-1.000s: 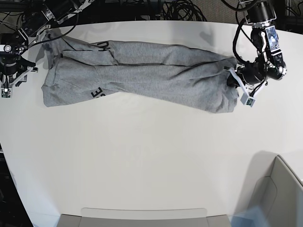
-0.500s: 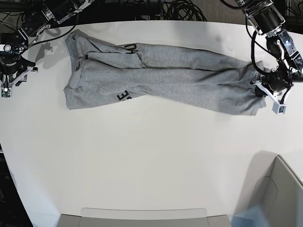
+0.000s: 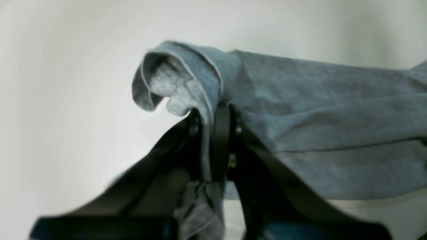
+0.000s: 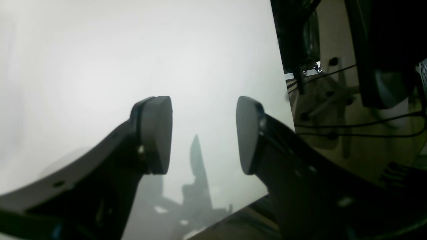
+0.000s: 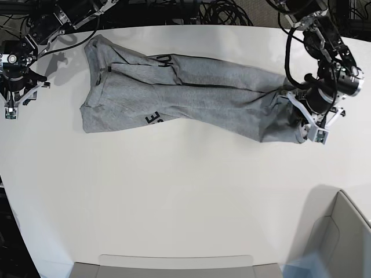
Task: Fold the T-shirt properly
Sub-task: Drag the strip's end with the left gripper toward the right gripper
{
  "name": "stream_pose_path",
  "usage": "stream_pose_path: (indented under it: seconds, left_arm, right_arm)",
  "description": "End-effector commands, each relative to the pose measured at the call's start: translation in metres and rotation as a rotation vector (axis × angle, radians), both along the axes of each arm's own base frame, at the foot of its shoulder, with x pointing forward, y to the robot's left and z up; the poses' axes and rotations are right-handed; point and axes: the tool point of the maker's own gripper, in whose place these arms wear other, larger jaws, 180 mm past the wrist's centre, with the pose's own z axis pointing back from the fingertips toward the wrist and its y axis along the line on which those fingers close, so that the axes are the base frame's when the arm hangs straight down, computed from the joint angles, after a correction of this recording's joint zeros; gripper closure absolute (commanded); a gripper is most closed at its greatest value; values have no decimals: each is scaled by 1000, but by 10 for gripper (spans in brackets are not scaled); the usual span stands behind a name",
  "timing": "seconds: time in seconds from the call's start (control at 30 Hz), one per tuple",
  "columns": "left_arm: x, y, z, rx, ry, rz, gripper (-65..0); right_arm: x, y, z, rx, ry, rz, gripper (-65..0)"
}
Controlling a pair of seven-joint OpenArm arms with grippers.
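Note:
The heather-grey T-shirt lies bunched into a long band across the back of the white table, with black letters showing near its left end. My left gripper is at the band's right end and is shut on a fold of the T-shirt. In the left wrist view the cloth is pinched between the dark fingers and curls over above them. My right gripper is open and holds nothing. It hovers at the table's far left edge, apart from the shirt.
A grey bin stands at the front right corner. A flat grey tray sits along the front edge. Black cables and arm mounts run behind the table's back edge.
My left gripper first dragged the shirt to the right, then came back left and toward the front, so the right end now bunches up. The right arm stayed put.

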Motion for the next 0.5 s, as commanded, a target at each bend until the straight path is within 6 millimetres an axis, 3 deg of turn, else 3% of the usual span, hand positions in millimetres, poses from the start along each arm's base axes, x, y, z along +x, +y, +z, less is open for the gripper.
stream_pose_path:
  seconds: [0.0, 0.23, 0.47]
  left_arm:
    - [4, -11, 7, -19, -24, -8, 0]
    - [5, -100, -6, -232, 39, -41, 0]
    - [1, -154, -8, -344, 101, -65, 0]
  right_arm:
    - [8, -2, 14, -27, -35, 25, -308]
    - [8, -2, 14, -27, -35, 25, -308]
    - [7, -3, 14, -27, -35, 24, -308]
